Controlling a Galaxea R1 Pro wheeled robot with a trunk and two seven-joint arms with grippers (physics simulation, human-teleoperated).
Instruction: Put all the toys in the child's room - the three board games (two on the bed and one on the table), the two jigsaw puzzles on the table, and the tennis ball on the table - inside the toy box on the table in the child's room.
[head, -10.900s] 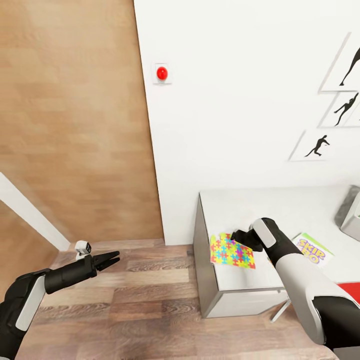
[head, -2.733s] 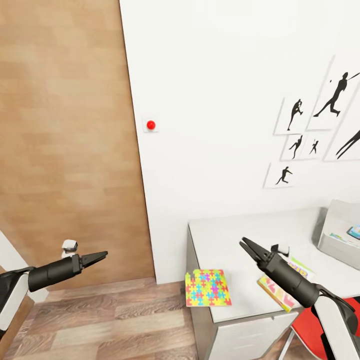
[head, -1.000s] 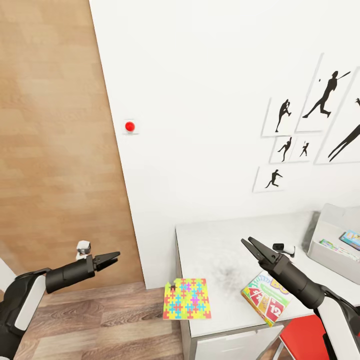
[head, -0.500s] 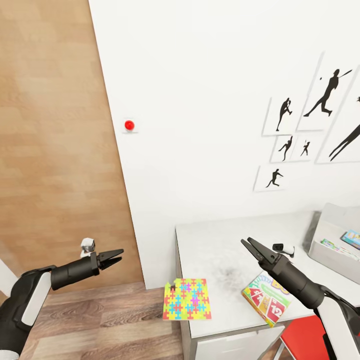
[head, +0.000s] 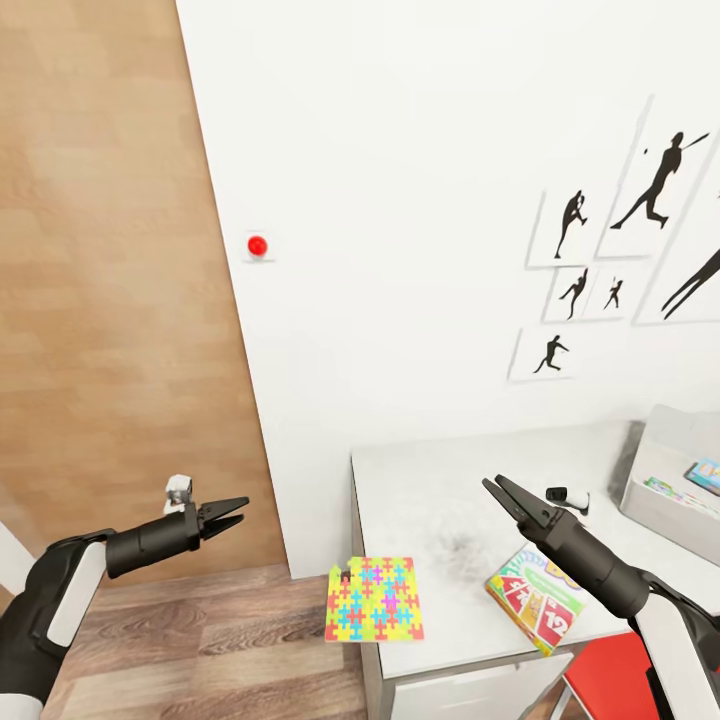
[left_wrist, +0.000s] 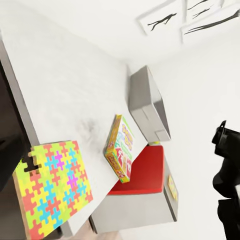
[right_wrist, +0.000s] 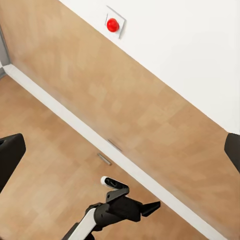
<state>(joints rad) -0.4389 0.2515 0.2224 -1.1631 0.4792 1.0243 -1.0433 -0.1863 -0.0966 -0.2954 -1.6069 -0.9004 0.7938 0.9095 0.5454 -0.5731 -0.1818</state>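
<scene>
A jigsaw puzzle (head: 373, 600) lies on the pale table (head: 430, 480) with its left part hanging over the front left corner; it also shows as the puzzle (left_wrist: 52, 187) in the left wrist view. The Skip-Bo board game (head: 535, 600) rests near the table's front edge, partly under my right arm, and appears as the Skip-Bo box (left_wrist: 120, 147). My right gripper (head: 497, 492) hovers open above the table, holding nothing. My left gripper (head: 232, 512) is open in the air left of the table, over the floor. The grey toy box (head: 665, 480) at the right holds a small blue game (head: 706, 470).
A red chair (head: 600, 680) stands under the table's front right. A wooden door (head: 110, 300) and a white wall with a red button (head: 257, 245) are to the left. Baseball posters (head: 610, 260) hang above the table. Wood floor (head: 200, 640) lies in front of the door.
Over the last second my left gripper has risen a little and edged toward the table. Since the oldest frame my right gripper has left the puzzle, which now overhangs the corner.
</scene>
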